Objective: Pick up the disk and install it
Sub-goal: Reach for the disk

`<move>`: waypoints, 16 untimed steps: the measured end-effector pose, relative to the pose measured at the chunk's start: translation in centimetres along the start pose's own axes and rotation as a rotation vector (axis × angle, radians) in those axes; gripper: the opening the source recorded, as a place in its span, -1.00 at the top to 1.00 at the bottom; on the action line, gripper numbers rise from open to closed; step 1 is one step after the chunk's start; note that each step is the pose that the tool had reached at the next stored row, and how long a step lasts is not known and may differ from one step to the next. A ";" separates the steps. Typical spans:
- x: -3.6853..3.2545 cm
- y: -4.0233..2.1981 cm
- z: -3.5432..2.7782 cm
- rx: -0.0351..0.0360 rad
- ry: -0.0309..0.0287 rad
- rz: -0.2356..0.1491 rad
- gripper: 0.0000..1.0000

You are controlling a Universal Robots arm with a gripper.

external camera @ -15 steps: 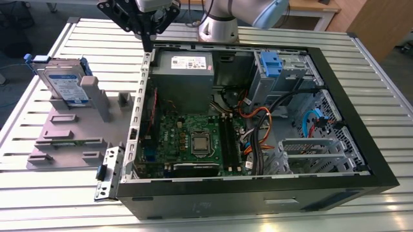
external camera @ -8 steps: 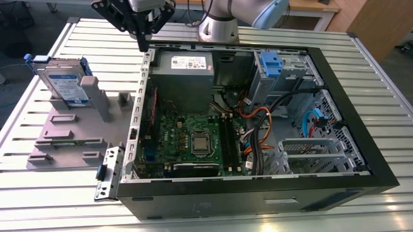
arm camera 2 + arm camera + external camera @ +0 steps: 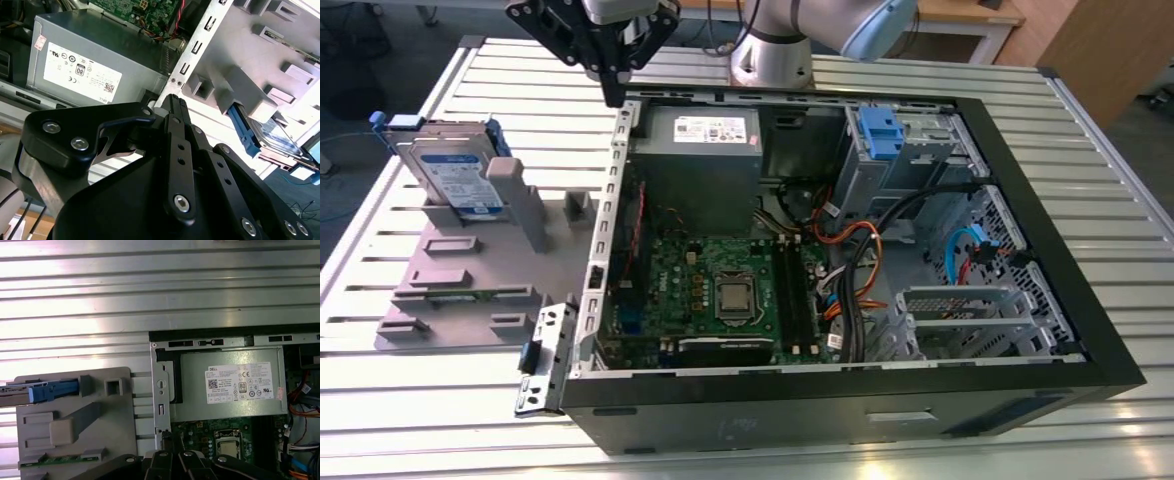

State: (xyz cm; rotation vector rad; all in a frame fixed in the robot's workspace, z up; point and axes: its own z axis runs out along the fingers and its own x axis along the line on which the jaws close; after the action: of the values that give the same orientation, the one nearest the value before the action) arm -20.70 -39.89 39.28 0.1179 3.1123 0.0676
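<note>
The disk (image 3: 454, 178) stands on edge in a slot of the grey fixture (image 3: 454, 290) at the exterior view's left, its white-and-blue label facing out and a blue carrier bracket around it. In the first wrist view the disk (image 3: 47, 391) is seen edge-on; in the second wrist view the disk (image 3: 277, 137) leans behind a fixture post. My gripper (image 3: 611, 92) hangs over the back left corner of the open computer case (image 3: 1067, 330), to the right of the disk and apart from it. Both wrist views show the gripper (image 3: 173, 102) (image 3: 167, 439) shut with nothing in it.
Inside the case lie a grey power supply (image 3: 700, 140), a green motherboard (image 3: 720, 290), loose cables (image 3: 854, 250) and a metal drive bay with a blue latch (image 3: 881, 130). The fixture also holds a memory stick (image 3: 467, 293). Everything rests on a slatted metal table (image 3: 427, 400).
</note>
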 end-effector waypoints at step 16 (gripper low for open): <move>3.75 -0.28 -0.08 0.0008 0.0000 0.000 0.79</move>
State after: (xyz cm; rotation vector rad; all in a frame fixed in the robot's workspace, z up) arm -24.46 -39.89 39.25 0.1179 3.1123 0.0664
